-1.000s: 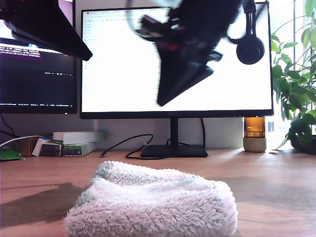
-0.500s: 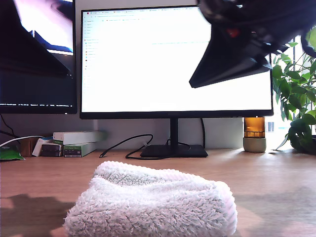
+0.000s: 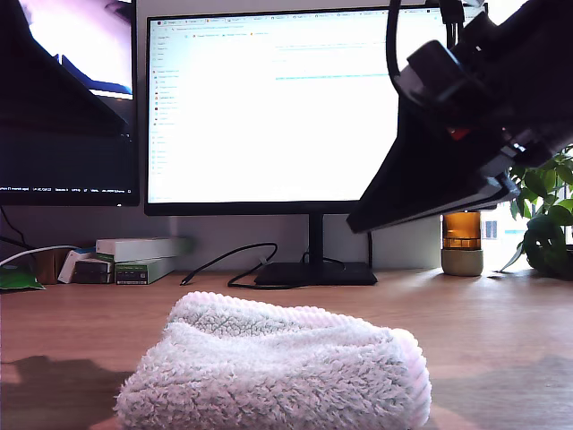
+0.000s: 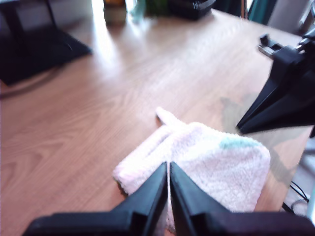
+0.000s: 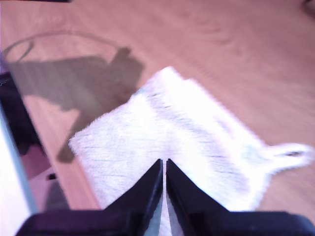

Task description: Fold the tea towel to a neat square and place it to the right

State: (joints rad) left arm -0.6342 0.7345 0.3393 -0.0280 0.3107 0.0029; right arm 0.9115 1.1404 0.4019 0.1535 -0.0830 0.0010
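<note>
The tea towel (image 3: 277,367) lies folded into a thick, fluffy off-white bundle on the wooden desk (image 3: 501,322), low in the exterior view. It also shows below the fingers in both wrist views (image 4: 216,162) (image 5: 162,128), with a hanging loop (image 5: 290,152) sticking out at one corner. My first gripper (image 4: 169,167) is shut and empty above the towel. My second gripper (image 5: 164,162) is also shut with nothing in it. It hangs large and dark at the exterior view's right (image 3: 358,222), clear above the towel. Neither gripper touches the cloth.
A big lit monitor (image 3: 269,107) on a black stand (image 3: 313,273) fills the back, with another screen (image 3: 72,170) at the exterior view's left. Boxes (image 3: 134,260) and a black cable (image 3: 233,260) lie behind the towel. An amber jar (image 3: 462,242) and a plant (image 3: 542,206) stand at the exterior view's right.
The dark gripper in front of the monitor has swung from the middle to the exterior view's right and come lower. The arm at the left has come lower too. The towel has not moved.
</note>
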